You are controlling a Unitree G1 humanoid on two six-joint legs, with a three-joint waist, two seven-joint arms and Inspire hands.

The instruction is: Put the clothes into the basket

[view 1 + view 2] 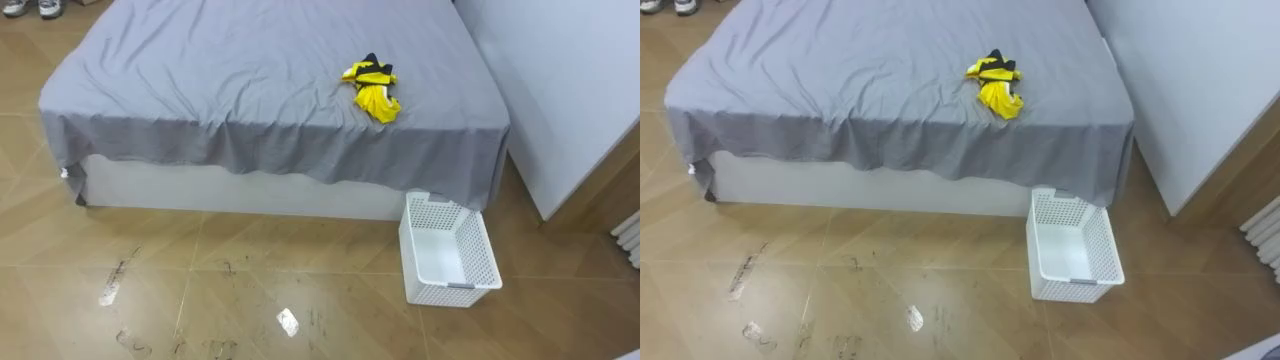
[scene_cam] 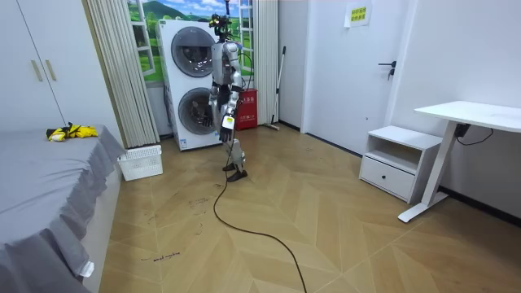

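Note:
A crumpled yellow and black garment [image 1: 372, 88] lies on the grey bed [image 1: 250, 70], near its right-hand corner. The white slatted basket [image 1: 448, 250] stands on the floor just below that corner, with nothing in it. In the room view the garment [image 2: 69, 131] and the basket [image 2: 140, 161] are at the left. I stand in front of the stacked washing machines [image 2: 193, 81], a few steps from the bed and facing it. My arms hang down, with the left hand [image 2: 229, 123] on the camera's side and the right hand [image 2: 214, 104] behind my body.
A white wall or cabinet [image 1: 570, 90] rises to the right of the bed and basket. Scuffed wooden floor [image 1: 250, 290] lies between me and the bed. A white desk [image 2: 472, 114] and a low drawer unit [image 2: 399, 159] stand at the room view's right.

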